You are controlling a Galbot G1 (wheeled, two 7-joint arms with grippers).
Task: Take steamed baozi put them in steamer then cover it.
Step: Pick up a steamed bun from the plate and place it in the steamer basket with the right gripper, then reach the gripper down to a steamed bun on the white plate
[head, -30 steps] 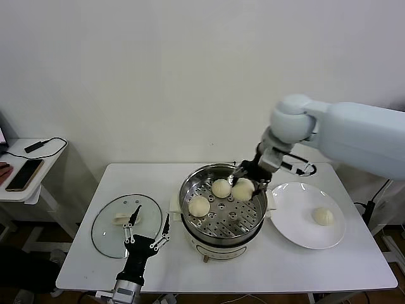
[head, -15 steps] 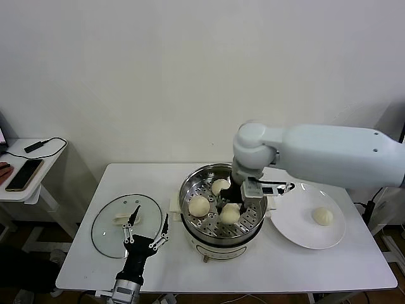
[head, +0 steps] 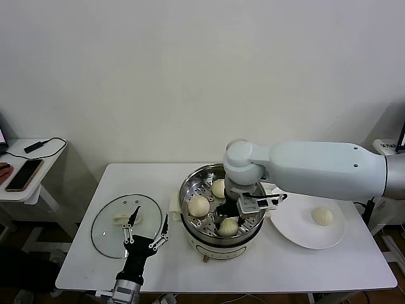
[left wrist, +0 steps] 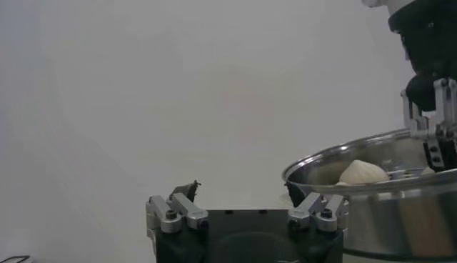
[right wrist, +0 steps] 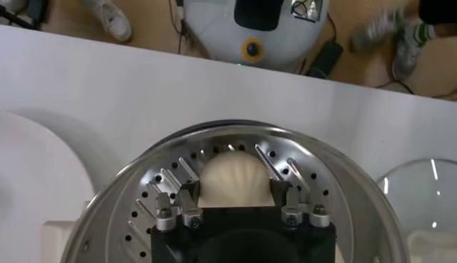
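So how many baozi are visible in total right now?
4. Three are in the steamer: one rear, one left, one front between the right gripper's fingers. One lies on the plate, at.

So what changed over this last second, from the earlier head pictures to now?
The right gripper carried a baozi from the steamer's far right rim down to the near side of its tray, where it is letting it go. Two other buns in the steamer, the one on the plate, the cover and the idle left gripper near the cover stayed put.
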